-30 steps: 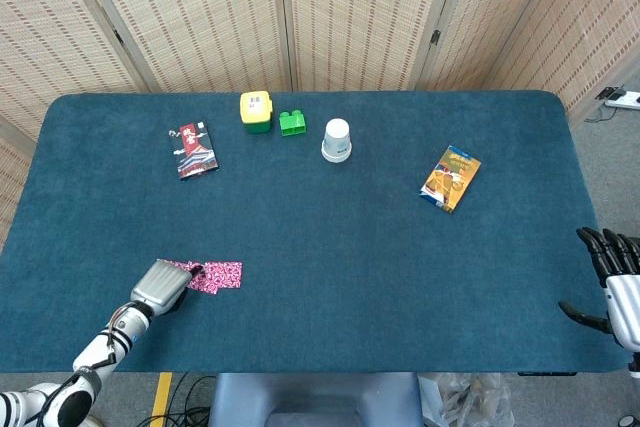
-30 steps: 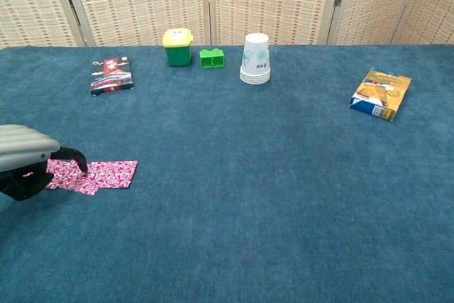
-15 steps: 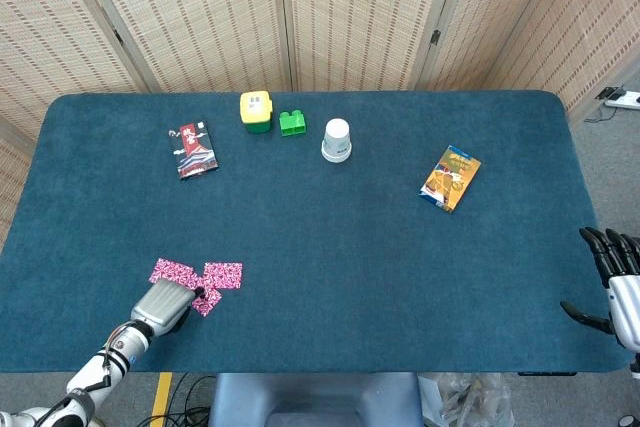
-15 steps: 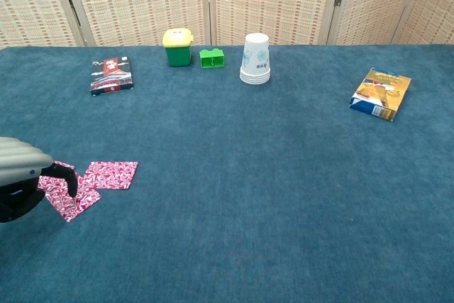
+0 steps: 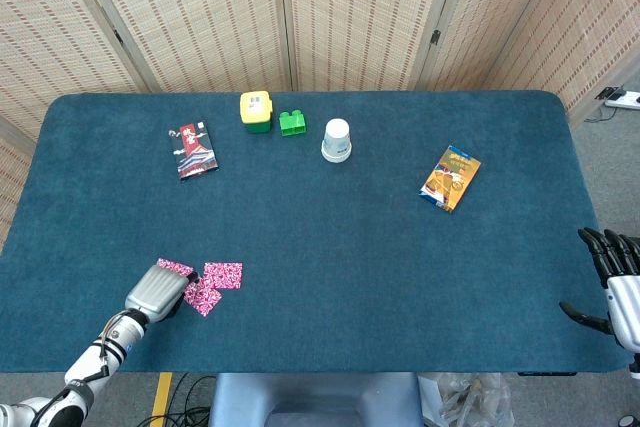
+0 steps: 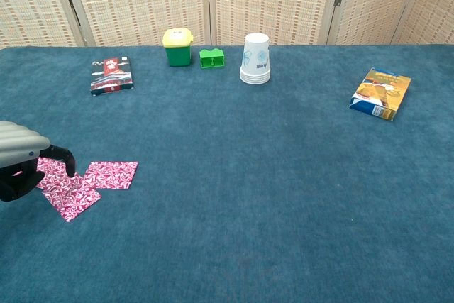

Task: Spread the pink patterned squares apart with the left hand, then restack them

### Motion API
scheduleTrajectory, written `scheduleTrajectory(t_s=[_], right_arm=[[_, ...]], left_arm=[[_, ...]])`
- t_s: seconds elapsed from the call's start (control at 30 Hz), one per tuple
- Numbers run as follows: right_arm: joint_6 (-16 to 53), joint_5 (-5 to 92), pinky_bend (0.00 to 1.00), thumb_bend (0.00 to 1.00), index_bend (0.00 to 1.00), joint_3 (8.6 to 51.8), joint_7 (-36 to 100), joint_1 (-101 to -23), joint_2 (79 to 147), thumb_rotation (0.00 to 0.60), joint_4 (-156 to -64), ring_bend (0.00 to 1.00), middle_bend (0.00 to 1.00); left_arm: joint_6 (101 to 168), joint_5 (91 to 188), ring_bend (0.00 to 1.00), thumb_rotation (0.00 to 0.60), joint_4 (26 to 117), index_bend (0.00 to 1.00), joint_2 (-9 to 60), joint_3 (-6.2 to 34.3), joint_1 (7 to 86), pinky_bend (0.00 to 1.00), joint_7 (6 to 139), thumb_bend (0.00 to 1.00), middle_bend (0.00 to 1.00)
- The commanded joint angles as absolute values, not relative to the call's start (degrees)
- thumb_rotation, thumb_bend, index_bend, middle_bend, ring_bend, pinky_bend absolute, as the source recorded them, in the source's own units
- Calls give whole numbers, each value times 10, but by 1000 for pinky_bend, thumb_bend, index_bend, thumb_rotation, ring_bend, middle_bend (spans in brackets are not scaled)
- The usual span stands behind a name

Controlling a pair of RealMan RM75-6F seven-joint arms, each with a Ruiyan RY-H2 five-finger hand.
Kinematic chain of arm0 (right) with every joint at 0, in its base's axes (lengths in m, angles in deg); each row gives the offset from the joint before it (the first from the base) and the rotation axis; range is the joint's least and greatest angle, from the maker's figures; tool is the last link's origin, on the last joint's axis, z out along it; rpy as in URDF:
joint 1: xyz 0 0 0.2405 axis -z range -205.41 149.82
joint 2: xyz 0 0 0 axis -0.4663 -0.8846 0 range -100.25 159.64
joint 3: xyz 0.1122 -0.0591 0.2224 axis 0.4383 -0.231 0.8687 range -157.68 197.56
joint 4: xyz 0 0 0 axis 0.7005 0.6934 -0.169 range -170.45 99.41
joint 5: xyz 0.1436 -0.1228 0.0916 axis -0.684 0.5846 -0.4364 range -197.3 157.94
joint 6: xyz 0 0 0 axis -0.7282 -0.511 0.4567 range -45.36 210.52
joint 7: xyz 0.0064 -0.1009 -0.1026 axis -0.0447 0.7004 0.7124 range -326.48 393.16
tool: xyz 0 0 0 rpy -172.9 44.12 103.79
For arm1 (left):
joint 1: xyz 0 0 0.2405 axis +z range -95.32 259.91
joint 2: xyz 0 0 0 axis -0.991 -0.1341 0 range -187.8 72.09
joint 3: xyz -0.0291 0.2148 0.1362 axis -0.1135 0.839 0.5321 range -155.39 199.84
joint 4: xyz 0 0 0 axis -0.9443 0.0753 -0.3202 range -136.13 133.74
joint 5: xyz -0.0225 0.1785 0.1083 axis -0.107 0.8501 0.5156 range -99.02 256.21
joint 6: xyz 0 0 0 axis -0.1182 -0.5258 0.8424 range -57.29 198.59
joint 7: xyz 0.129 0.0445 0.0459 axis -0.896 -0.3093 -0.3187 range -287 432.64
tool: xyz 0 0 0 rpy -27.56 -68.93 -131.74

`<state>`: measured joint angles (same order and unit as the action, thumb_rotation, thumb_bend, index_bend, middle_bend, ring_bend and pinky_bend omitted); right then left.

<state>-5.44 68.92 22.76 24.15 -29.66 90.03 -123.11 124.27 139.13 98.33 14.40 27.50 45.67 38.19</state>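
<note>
At the near-left corner of the worktop (image 5: 330,247), the pink patterned squares (image 6: 92,181) lie fanned, overlapping, just right of the left hand (image 6: 20,168). Its fingertips rest on the leftmost square; grip undeterminable. The right hand (image 5: 612,282), open and empty, sits well apart.

left hand (image 5: 155,290) resting on fanned pink patterned squares (image 5: 212,279), right hand (image 5: 612,282) at table edge, fingers spread

Table covered in dark teal, matt, felt-like cloth (image 5: 330,237). Pink patterned squares (image 6: 85,182): thin, flat, paper or fabric, cannot tell. White stacked cups (image 6: 255,59): matt paper look. Yellow-lidded green bin (image 6: 178,47): smooth plastic. Orange snack packet (image 6: 381,93): glossy. Woven reed screen panels (image 5: 200,7) behind, rough.
</note>
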Motion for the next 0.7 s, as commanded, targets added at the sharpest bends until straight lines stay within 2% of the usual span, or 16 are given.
scheduleTrajectory(t_s=[0.03, 0.7], right_arm=[[-55, 690, 61, 91, 0, 227, 242, -297, 900, 600, -1232, 2, 125], [-57, 690, 61, 92, 0, 226, 246, -294, 899, 600, -1236, 3, 125]], left_arm=[[1240, 1391, 886, 600, 968, 304, 151, 272, 457, 1000, 391, 753, 973], [1223, 1405, 886, 600, 895, 290, 186, 262, 460, 1000, 432, 753, 973]])
